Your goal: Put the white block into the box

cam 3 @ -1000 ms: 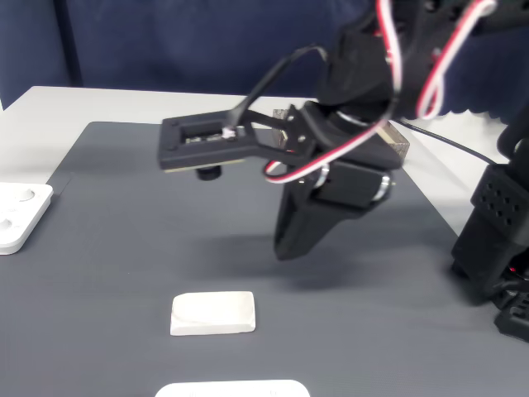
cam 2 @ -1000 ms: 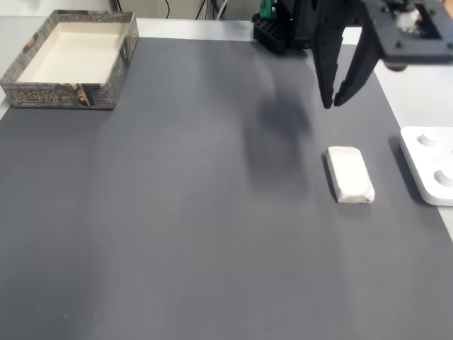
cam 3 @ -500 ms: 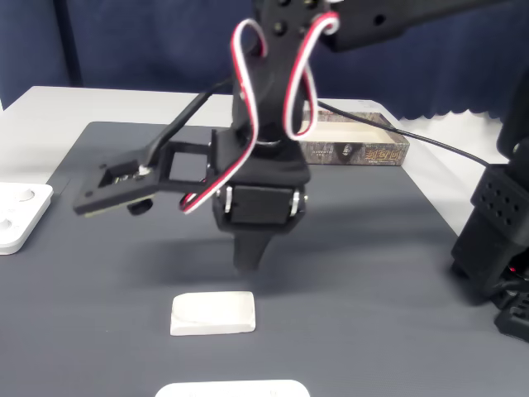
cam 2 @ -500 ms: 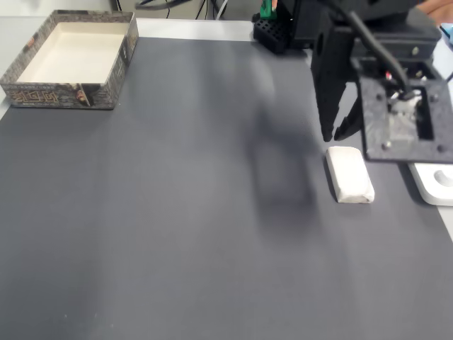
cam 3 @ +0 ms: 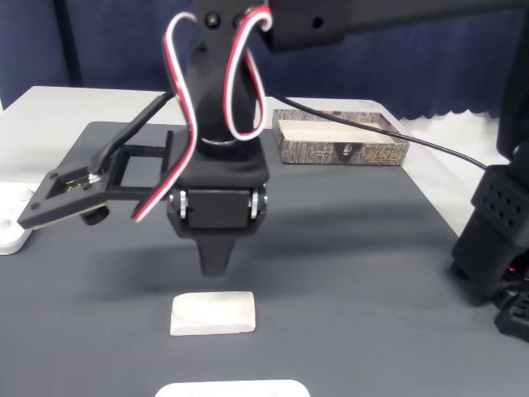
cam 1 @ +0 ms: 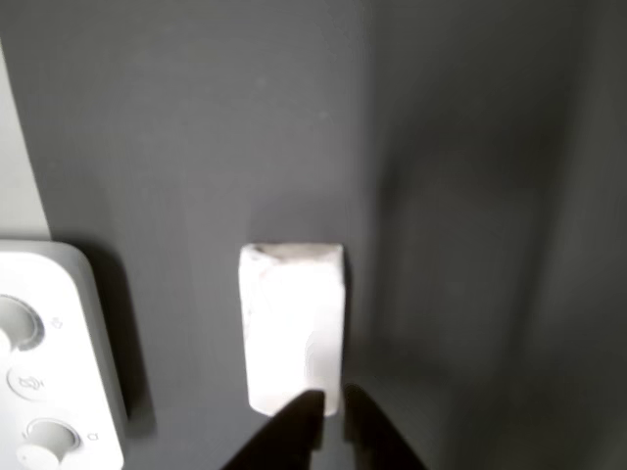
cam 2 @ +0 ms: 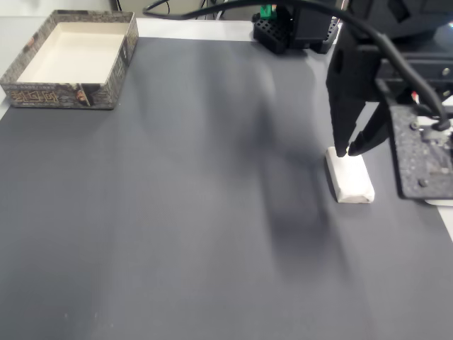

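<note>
The white block (cam 2: 350, 175) lies flat on the dark grey mat at the right in a fixed view, and near the front (cam 3: 213, 313) in the other. My gripper (cam 2: 347, 151) points straight down over the block's far end, just above it. Its jaws are shut, with only a thin slit between the tips and nothing in them. In the other view the dark tips (cam 1: 333, 403) rise from the bottom edge over the block's (cam 1: 292, 328) near end. The box (cam 2: 64, 95), open and beige inside, stands at the mat's far left corner, away from the gripper, and at the back (cam 3: 343, 153).
A flat white device (cam 1: 49, 362) with round buttons lies just beside the block. A second white object (cam 3: 231, 389) peeks in at the front edge. The arm's black base (cam 3: 496, 248) stands at the right. Bare mat (cam 2: 177, 212) stretches between block and box.
The arm has swung forward and down, so the gripper went from hanging behind the block to standing upright just over its end. The jaws stayed shut. Block and box have not moved.
</note>
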Robot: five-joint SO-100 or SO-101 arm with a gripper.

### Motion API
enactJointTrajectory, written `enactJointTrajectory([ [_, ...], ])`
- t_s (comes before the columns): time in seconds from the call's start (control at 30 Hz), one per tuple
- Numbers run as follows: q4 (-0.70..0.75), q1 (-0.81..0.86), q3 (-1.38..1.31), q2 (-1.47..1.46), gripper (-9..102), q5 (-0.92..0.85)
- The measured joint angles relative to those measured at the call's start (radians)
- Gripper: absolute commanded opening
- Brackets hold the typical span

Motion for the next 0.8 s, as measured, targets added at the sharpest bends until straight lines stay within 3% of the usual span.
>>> enactJointTrajectory([
  [0.33,0.002,-0.011,-0.023,-0.017,0,0.012],
  [0.63,0.002,-0.011,-0.023,-0.017,15,0.074],
  [0.8,0.011,-0.009,-0.023,-0.017,19,0.110],
])
